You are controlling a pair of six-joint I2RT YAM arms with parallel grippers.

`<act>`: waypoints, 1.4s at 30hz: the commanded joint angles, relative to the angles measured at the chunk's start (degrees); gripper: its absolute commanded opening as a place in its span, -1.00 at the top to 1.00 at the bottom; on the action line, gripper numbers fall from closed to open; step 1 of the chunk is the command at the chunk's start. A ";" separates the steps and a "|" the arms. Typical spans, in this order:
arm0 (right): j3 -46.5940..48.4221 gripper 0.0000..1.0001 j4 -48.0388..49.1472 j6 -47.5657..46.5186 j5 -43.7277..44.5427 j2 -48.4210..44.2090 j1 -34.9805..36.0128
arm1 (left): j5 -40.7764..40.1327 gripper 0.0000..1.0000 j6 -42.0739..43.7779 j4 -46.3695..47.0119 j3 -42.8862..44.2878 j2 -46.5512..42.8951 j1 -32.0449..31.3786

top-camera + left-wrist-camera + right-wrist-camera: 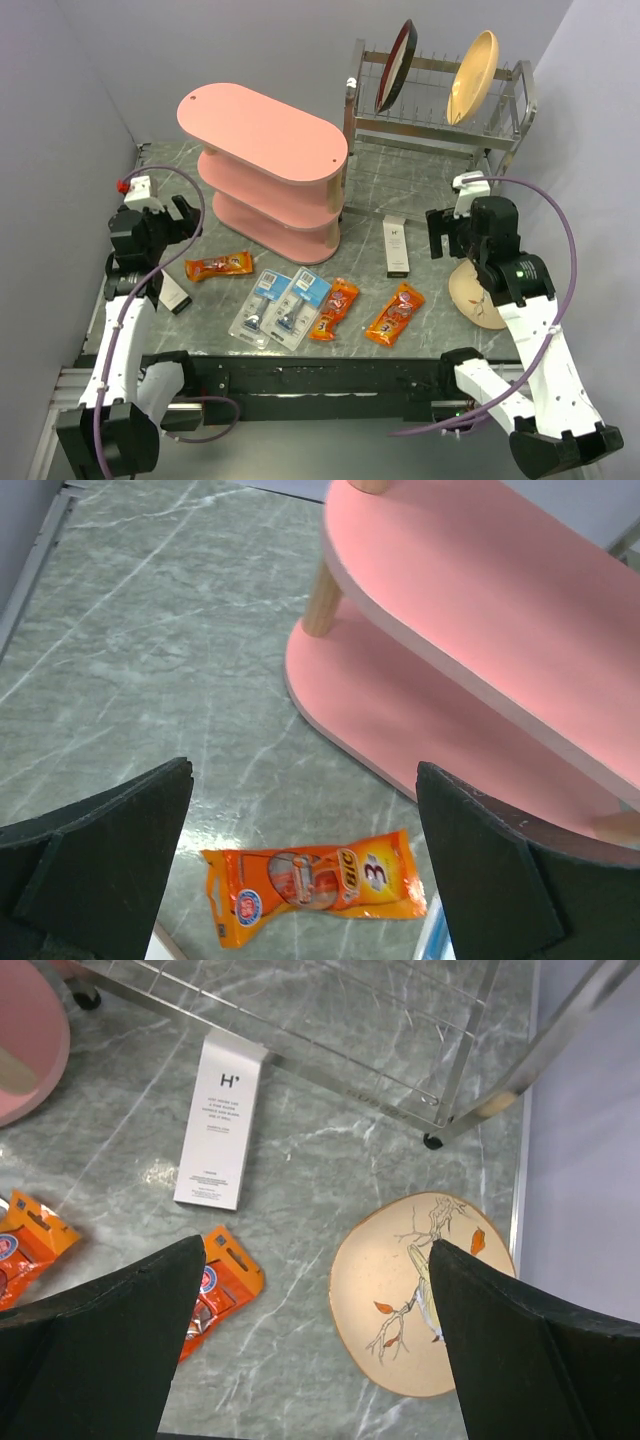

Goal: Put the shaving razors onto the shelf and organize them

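Both arms hang over the tabletop (400, 190) carrying nothing. The left end effector (303, 770) has its dark, wedge-shaped fingers spread wide apart, and the right end effector (318, 1243) is splayed the same way above the grey, marble-veined surface. I read this as a pose before any pick.

Nearest the bases, at about 6 o'clock from the shelf, the left razor pack (256, 305) and the right razor pack (300, 303) lie flat, just beside each other. Each is a glossy clear blister under a blue-and-white card, with a dark razor inside. They are thin, slick and flush to the stone, so an edge pinch looks likelier to hold than a top grab.

At their 3 o'clock lie an orange packet (335, 308) and a second orange packet (395, 313), both crinkly film. A third orange packet (320, 880), printed BIC 3, sits at their 10 o'clock.

Farther on, a white-and-black carton (222, 1120) lies flat at the shelf's 4 o'clock. A round cream plate with a branch drawing (420, 1295) is below the right arm.

The shelf (265, 130) has matte pink oval boards on pale wooden posts. No razor is on it yet, and its open top board seems the easiest landing.

Farthest, at 2 o'clock, a wire dish rack (440, 125) holds a dark plate (397, 65) and a beige plate (472, 75) on edge in its slots.
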 commanded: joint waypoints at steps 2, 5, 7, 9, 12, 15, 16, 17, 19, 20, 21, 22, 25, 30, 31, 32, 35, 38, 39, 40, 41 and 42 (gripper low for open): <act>1.47 -1.00 3.26 -5.21 -7.79 -1.94 0.18 | 5.08 -0.99 -1.64 7.55 3.66 4.13 5.48; 2.87 -1.00 5.63 -4.96 -16.29 -1.26 0.18 | 10.00 -0.99 -1.12 10.90 5.94 9.05 8.04; 4.98 -1.00 6.51 -2.86 -20.10 0.59 0.36 | 12.46 -0.99 0.38 11.87 6.83 12.05 8.31; 6.30 -1.00 8.26 -0.58 -23.45 3.49 0.79 | 14.65 -0.99 1.61 15.73 6.05 13.19 9.01; 6.22 -1.00 12.29 0.14 -26.53 6.74 1.67 | 16.68 -0.99 4.58 21.43 4.55 14.68 9.19; 6.74 -1.00 15.65 1.71 -26.62 10.08 2.90 | 20.71 -0.99 5.74 22.07 7.61 18.53 9.80; 7.70 -1.00 15.56 2.25 -27.49 12.35 2.99 | 22.91 -0.98 5.57 22.60 8.67 19.69 9.98; 9.28 -1.00 15.48 2.69 -28.11 13.51 3.17 | 24.49 -0.87 5.83 23.30 10.42 22.31 9.98; 9.73 -1.00 15.83 3.31 -31.26 15.27 3.61 | 27.22 -0.84 5.57 26.10 12.27 25.05 9.98; 10.08 -1.00 15.74 3.04 -32.76 15.80 3.87 | 28.02 -0.81 4.87 27.08 12.72 27.41 9.89; 10.34 -1.00 15.83 3.83 -33.82 16.24 4.22 | 28.81 -0.76 4.95 28.13 13.33 28.56 9.89; 10.61 -1.00 15.83 4.44 -34.35 16.94 4.83 | 31.43 -0.70 4.95 29.18 14.64 29.62 9.98; 10.52 -1.00 16.53 5.33 -34.62 17.91 6.50 | 36.71 -0.44 6.00 28.42 18.76 33.66 9.81; 12.62 -1.00 15.57 4.19 -33.30 20.98 8.09 | 41.03 -0.41 4.52 32.08 24.23 41.13 9.89; 14.20 -1.00 14.61 4.10 -32.34 22.56 8.26 | 41.47 -0.41 3.29 33.49 25.63 43.49 9.89; 15.17 -1.00 14.08 4.18 -31.64 23.35 8.27 | 42.34 -0.41 2.59 35.33 26.69 44.82 9.81; 19.30 -1.00 10.74 2.44 -31.89 26.34 8.00 | 43.67 -0.40 -0.93 41.20 29.77 49.48 9.81; 22.38 -1.00 7.05 0.68 -33.38 28.28 7.74 | 45.16 -0.43 -2.87 45.88 30.82 52.56 9.11; 22.82 -1.00 6.08 0.50 -33.65 28.54 7.65 | 45.86 -0.43 -3.13 47.55 31.26 53.27 8.93; 23.17 -1.00 4.85 0.49 -33.91 29.07 7.65 | 46.13 -0.42 -3.57 47.91 32.22 54.58 8.23; 23.09 -1.00 4.58 0.58 -34.26 29.07 7.74 | 46.22 -0.43 -4.01 48.35 32.84 55.29 7.88; 22.83 -1.00 4.40 0.58 -34.18 28.90 7.74 | 46.22 -0.42 -4.80 50.36 33.20 55.90 7.52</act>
